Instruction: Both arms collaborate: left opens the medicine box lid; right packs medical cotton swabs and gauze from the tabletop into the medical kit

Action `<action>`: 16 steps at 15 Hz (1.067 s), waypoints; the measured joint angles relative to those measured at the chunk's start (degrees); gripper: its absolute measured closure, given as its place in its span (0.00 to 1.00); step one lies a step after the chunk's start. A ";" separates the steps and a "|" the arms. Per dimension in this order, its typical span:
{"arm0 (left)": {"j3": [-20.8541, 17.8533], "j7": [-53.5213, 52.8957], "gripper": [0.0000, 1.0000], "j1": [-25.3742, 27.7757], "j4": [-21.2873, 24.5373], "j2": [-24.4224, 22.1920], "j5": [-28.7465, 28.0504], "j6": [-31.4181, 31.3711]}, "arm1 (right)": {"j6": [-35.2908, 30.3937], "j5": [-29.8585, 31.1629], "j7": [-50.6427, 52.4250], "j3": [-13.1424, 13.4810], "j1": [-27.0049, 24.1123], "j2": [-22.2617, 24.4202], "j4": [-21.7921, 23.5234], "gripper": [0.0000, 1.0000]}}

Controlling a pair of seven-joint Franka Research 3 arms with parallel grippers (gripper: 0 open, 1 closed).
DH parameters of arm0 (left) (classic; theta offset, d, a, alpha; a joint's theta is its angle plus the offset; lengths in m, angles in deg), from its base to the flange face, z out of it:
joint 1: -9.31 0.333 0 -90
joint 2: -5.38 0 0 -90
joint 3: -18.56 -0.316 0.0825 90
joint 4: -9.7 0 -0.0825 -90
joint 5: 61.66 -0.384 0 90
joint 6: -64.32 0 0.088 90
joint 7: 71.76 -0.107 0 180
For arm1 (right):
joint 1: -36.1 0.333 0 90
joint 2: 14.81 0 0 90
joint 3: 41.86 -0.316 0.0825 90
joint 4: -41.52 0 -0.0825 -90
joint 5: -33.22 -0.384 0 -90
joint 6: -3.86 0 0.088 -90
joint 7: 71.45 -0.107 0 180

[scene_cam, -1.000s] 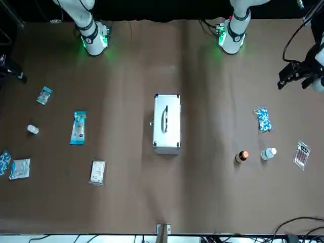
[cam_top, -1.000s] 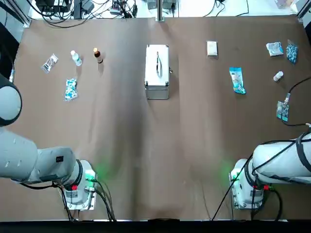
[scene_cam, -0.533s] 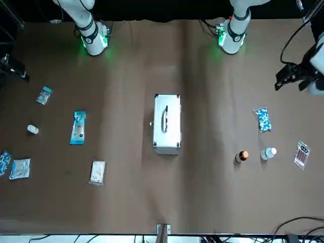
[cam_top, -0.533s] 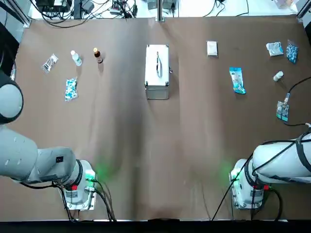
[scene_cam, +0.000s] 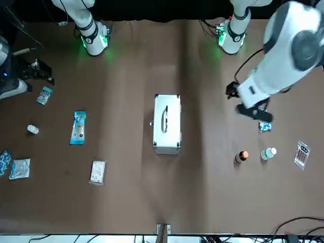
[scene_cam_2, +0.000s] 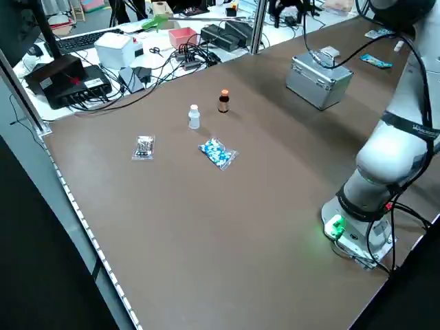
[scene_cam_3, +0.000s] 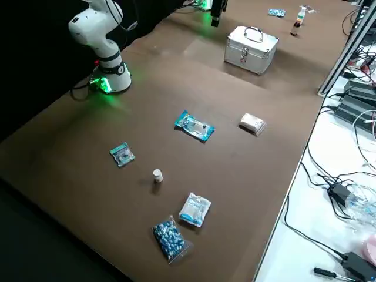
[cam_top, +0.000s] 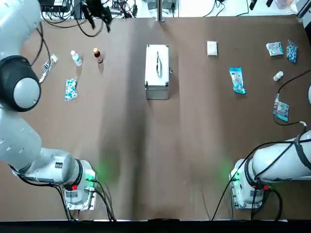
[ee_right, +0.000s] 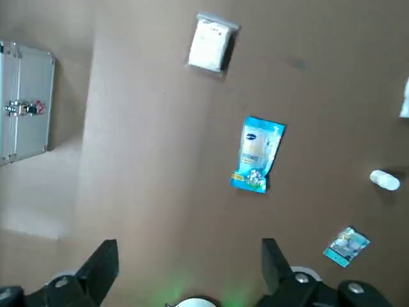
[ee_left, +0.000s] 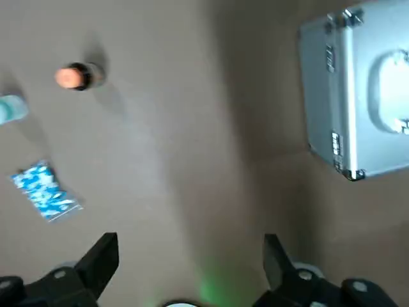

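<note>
Overhead, the medical kit (cam_top: pixel 157 71) sits closed at mid-table on the tabletop (cam_top: pixel 155 145), with the medical cotton swabs (cam_top: pixel 237 80) and gauze (cam_top: pixel 212 48) lying to its right, untouched. The wrist views show the fingers: left gripper (ee_left: pixel 188 268) and right gripper (ee_right: pixel 185 272) both spread wide, empty, high above the table. The front view shows the left arm (scene_cam: pixel 283 55) raised above the speckled packet (scene_cam: pixel 265 126).
</note>
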 joint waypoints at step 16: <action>0.18 27.82 0.00 -16.23 -0.45 11.80 8.92 -18.84 | 10.25 -5.84 17.53 -0.15 9.71 -13.10 0.03 0.01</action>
